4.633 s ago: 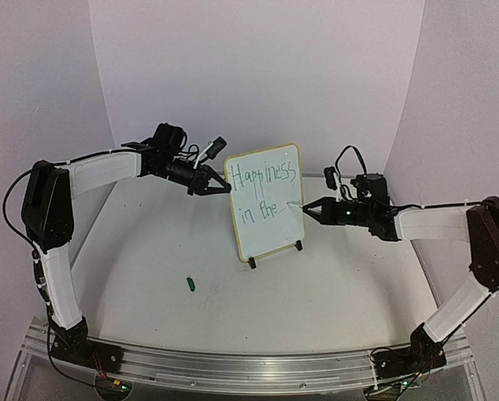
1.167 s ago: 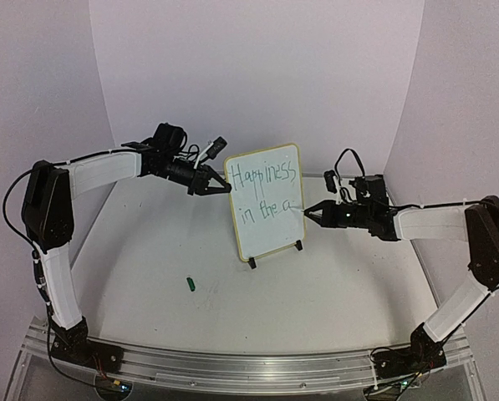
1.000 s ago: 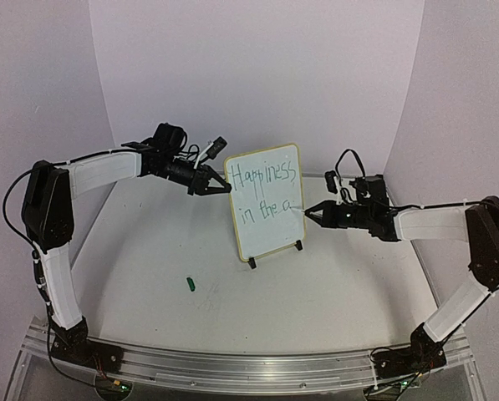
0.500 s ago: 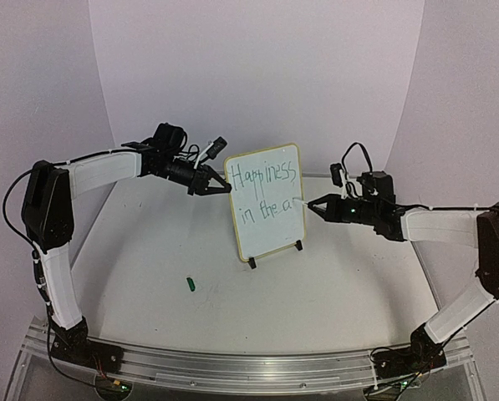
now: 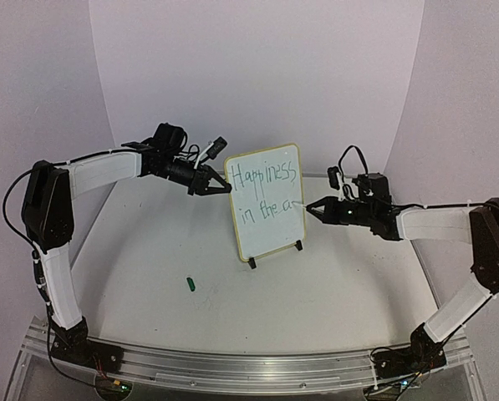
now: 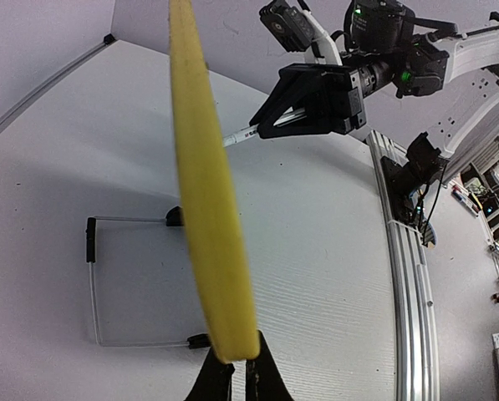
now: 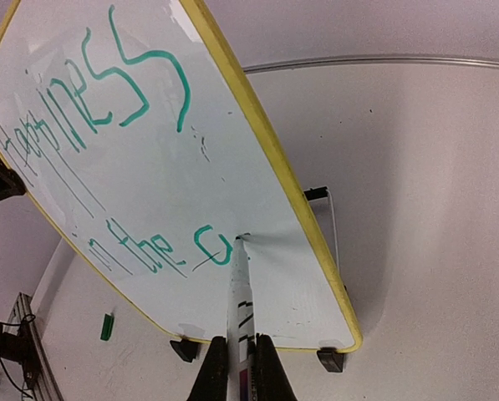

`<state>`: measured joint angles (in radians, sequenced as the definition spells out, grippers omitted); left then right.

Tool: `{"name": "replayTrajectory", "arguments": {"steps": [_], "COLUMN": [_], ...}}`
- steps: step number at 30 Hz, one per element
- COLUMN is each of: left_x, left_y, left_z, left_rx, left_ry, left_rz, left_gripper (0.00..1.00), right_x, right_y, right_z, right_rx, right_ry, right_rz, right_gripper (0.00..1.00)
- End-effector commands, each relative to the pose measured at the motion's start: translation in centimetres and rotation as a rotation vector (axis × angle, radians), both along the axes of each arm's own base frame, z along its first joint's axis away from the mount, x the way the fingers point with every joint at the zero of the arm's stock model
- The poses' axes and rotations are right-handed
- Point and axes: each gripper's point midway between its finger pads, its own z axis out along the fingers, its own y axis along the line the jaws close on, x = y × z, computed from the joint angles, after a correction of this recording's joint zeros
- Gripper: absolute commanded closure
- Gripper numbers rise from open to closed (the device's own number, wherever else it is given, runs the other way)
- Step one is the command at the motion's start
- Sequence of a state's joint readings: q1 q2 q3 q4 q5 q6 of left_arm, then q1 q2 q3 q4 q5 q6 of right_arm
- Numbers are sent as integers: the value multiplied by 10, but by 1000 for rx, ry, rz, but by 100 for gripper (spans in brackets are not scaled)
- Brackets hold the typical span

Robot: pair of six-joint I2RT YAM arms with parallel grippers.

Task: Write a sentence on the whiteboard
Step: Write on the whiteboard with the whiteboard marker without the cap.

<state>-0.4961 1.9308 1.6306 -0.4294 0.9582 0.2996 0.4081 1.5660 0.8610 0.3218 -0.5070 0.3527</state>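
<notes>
The whiteboard (image 5: 270,236) stands upright on its black feet at mid-table, tilted back. The sentence (image 5: 264,175) reads "Happiness" above "in the" and a round letter in green; it also shows in the right wrist view (image 7: 107,100). My left gripper (image 5: 225,190) is shut on the board's upper left yellow edge (image 6: 203,184). My right gripper (image 5: 310,207) is shut on a slim white marker (image 7: 241,292). The marker's tip touches the board just right of the last green letter (image 7: 211,246).
A small green marker cap (image 5: 190,284) lies on the table in front left of the board. The board's black feet (image 7: 331,359) and wire stand (image 6: 94,284) rest on the table. An aluminium rail (image 5: 232,369) runs along the near edge. Walls enclose the back and sides.
A new round letter has appeared after "the" on the second line. My right gripper lifted a little, then came back down to that letter's right side. The left arm has not moved.
</notes>
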Motion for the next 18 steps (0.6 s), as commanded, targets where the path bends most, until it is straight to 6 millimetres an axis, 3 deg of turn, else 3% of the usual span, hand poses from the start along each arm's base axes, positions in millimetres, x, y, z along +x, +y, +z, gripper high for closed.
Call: {"name": "replayTrajectory", "arguments": {"steps": [1,18], "left_x": [-23,-23], "left_y": [-5,-5], "left_z": [-24,-24], "left_rx": [86,87], "left_ry": [96,95], "left_rz": [-24,-24], "left_gripper": [100,100], "right_x": [16,2], "right_y": [1,-6], "right_z": [19,-20], "right_rx": [15,-13], "right_ry": [-65,21], "right_rz": [-26,-37], "right_gripper": [100,100]}}
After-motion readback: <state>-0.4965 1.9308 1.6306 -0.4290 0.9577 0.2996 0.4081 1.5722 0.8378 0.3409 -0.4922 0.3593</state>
